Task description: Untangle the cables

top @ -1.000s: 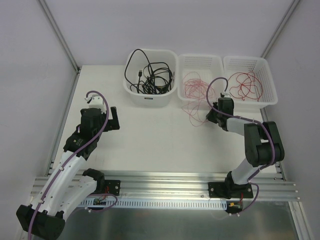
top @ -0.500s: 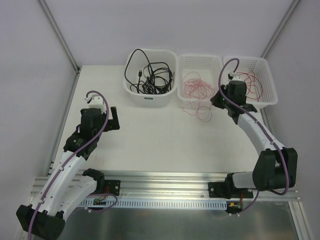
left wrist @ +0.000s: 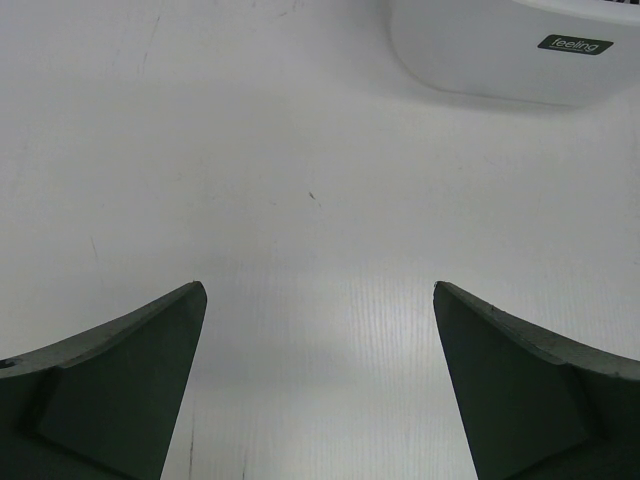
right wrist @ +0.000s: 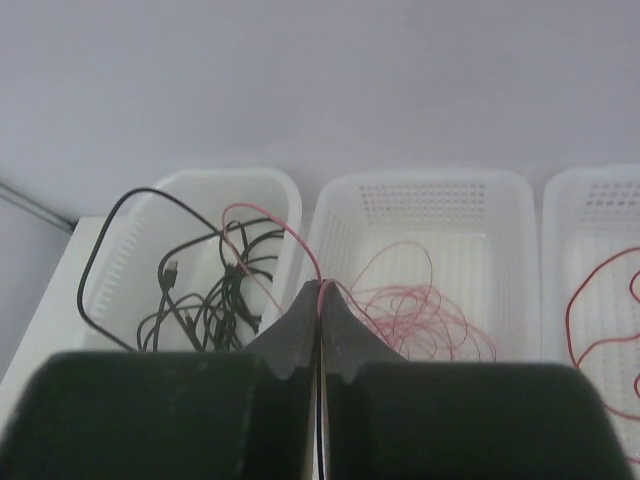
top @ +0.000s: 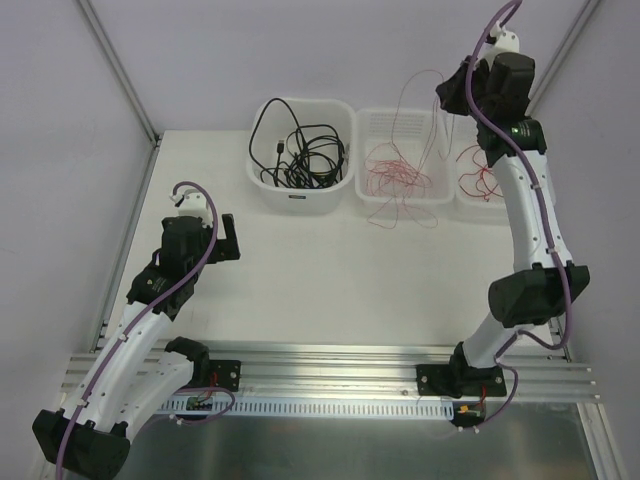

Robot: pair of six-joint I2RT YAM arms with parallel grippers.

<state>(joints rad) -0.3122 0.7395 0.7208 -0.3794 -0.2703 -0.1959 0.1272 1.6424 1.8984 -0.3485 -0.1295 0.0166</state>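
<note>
1. Big move on the right: the right gripper (right wrist: 320,290), down beside the baskets half a second ago, is now hoisted high above them, and a red wire (right wrist: 293,233) has come up with it. The left gripper (left wrist: 318,290) hasn't budged.
2. Containers, left to right. The solid white tub (top: 300,198) holds the black cables (top: 300,155), heaped in loose coils. The middle basket (top: 400,112) holds a red tangle (top: 395,172) that spills over its front wall onto the table (top: 320,290). The right basket (right wrist: 600,178) holds a separate red loop (right wrist: 568,325), partly hidden behind the arm in the top view.
3. The right fingers are pinched tight on the red wire. It arcs out of the fingertips and trails down towards the middle basket's tangle.
4. The left fingers are spread wide with nothing between them, well above the table near the tub.
</note>
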